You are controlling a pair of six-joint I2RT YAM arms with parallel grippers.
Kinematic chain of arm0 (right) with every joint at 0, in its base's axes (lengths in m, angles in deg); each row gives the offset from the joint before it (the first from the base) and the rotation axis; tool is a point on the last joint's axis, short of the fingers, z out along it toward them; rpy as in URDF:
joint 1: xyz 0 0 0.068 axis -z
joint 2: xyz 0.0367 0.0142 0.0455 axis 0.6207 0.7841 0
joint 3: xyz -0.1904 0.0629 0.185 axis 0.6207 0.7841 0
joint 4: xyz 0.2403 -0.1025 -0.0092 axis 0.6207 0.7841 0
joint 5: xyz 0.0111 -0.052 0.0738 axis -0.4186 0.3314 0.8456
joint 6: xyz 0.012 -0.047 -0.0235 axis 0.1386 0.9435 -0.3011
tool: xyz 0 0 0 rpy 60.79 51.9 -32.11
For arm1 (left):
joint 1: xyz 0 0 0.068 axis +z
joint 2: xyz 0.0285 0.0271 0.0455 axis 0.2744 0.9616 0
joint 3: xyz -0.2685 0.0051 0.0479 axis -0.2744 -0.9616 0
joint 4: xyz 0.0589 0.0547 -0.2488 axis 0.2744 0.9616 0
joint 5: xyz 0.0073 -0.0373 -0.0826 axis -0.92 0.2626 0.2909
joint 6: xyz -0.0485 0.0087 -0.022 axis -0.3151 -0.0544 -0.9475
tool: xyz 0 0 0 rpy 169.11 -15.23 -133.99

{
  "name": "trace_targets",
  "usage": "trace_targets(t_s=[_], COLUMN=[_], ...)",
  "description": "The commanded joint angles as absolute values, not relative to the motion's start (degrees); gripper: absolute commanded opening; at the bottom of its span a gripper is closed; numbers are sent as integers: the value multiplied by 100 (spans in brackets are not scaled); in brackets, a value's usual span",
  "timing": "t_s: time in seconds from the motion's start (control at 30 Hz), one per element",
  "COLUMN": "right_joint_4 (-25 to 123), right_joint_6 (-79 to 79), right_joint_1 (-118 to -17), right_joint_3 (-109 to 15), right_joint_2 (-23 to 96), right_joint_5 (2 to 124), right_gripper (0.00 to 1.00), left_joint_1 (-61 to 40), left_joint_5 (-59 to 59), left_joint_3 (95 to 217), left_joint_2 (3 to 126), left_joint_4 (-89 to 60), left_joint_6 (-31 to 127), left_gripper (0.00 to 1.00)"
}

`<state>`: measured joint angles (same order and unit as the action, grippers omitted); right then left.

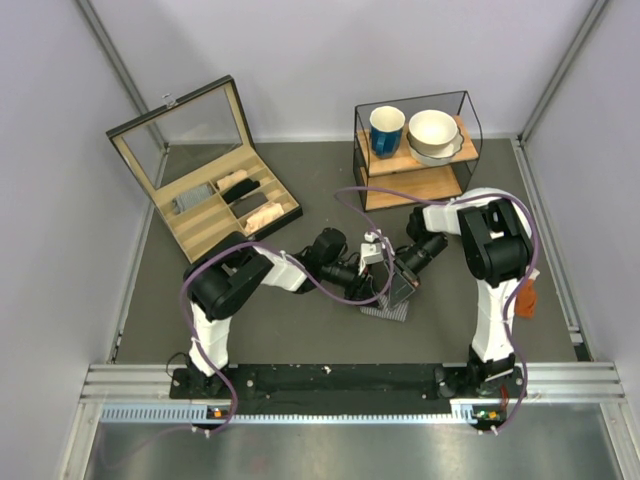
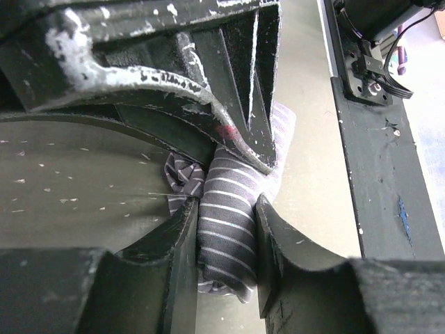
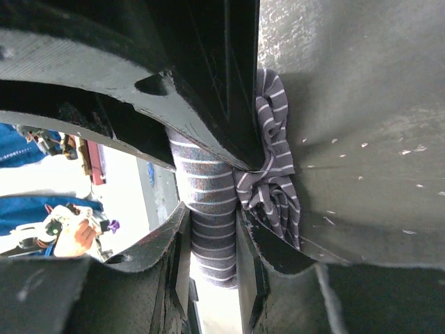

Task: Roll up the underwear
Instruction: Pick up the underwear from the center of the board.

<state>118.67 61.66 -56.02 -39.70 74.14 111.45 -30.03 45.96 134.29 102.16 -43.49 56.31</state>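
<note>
The underwear (image 1: 388, 307) is grey cloth with thin white stripes, lying mid-table, partly hidden under both grippers. In the left wrist view its rolled part (image 2: 226, 223) is squeezed between my left gripper's (image 2: 224, 236) two fingers. In the right wrist view the same roll (image 3: 208, 216) is squeezed between my right gripper's (image 3: 212, 243) fingers, with a crumpled end (image 3: 274, 188) bunched beside it. From above, the left gripper (image 1: 368, 283) and right gripper (image 1: 398, 280) meet over the cloth from opposite sides.
An open wooden box (image 1: 222, 203) with compartments holding fabric rolls stands at the back left. A wire-framed shelf (image 1: 415, 160) with a blue mug (image 1: 386, 130) and white bowls (image 1: 434, 134) stands at the back right. An orange object (image 1: 526, 300) lies by the right arm.
</note>
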Motion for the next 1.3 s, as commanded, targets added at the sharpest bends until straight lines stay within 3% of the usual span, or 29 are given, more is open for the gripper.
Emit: trace_targets(t_s=[0.0,0.17,0.2,0.33,0.67,0.9,1.13,1.27], right_joint_4=[11686,11668,11668,11607,11343,11334,11352,11352], right_joint_6=[6398,6424,6425,6319,6161,6205,6284,6372], right_joint_1=[-5603,-5603,-5595,-5516,-5076,-5067,-5067,-5067], right_joint_3=[-3843,-3816,-3816,-3843,-3667,-3606,-3553,-3527], right_joint_2=[7355,6855,6723,6011,5192,5025,4894,4823], right_joint_5=[10172,10031,9988,9978,9996,10022,10075,10119], right_gripper=[27,41,48,56,57,58,58,58], left_joint_1=[-3030,-3030,-3030,-2978,-2618,-1985,-669,158], left_joint_5=[4573,4467,4432,4353,4134,3677,2764,1990], left_joint_3=[13284,12986,12941,12704,12387,12545,12826,12853], left_joint_2=[10169,9862,9774,9501,8491,7464,6303,5714], left_joint_4=[-4245,-4324,-4333,-4377,-3938,-2498,-1040,-1002], left_joint_6=[5455,5411,5402,5349,5340,5884,6351,6553], left_gripper=[13,11,10,9,7,7,8,11])
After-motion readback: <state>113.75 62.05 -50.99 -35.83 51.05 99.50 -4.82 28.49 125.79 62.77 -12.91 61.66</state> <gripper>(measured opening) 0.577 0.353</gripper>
